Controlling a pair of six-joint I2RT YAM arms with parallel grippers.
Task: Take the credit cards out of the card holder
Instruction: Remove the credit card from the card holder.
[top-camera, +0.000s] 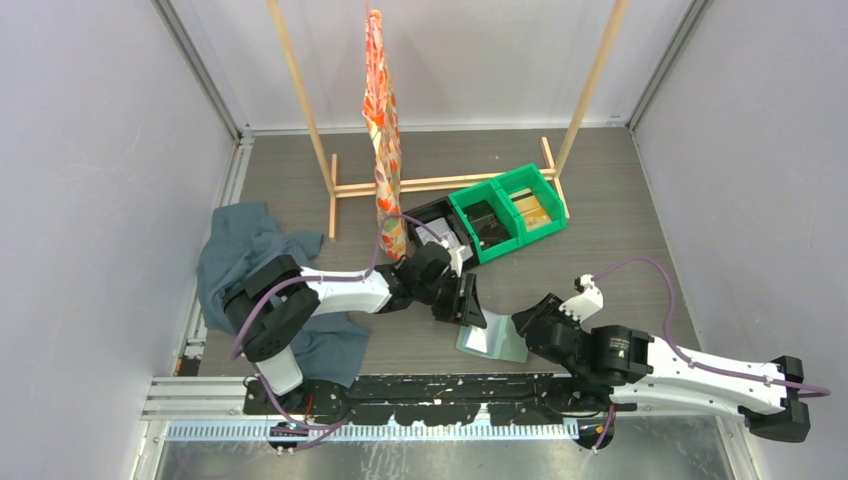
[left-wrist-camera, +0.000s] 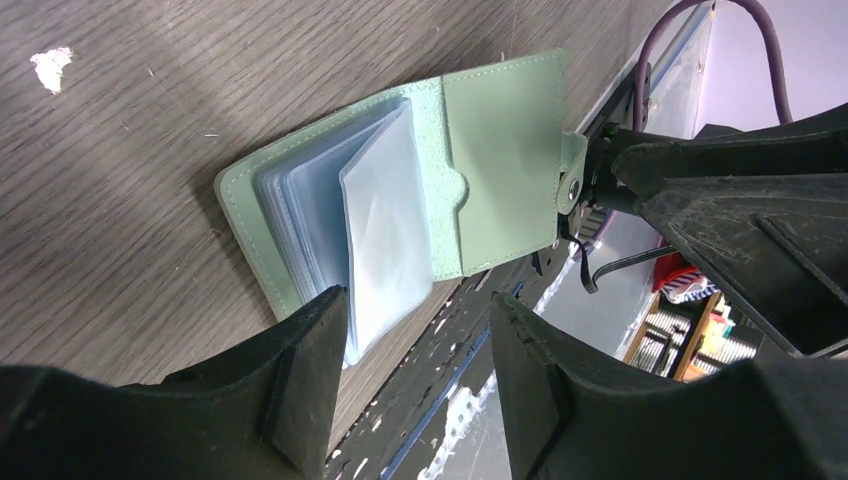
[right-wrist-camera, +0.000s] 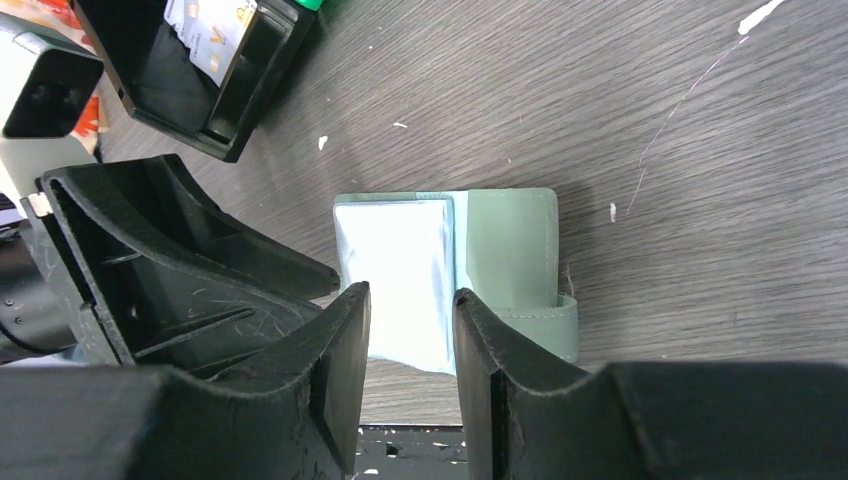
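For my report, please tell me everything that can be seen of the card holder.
The card holder is a small sage-green bifold, leather-like, stitched along its edge. It lies open and flat on the table, near the front edge. Pale blue translucent sleeves fan up inside; a snap tab sticks out. The right gripper stands over its edge, the left gripper open beside it.

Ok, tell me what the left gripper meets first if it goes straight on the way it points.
Most likely the card holder: the left gripper points at its pale blue sleeves, jaws open. Depth is unclear, so it might touch the table first.
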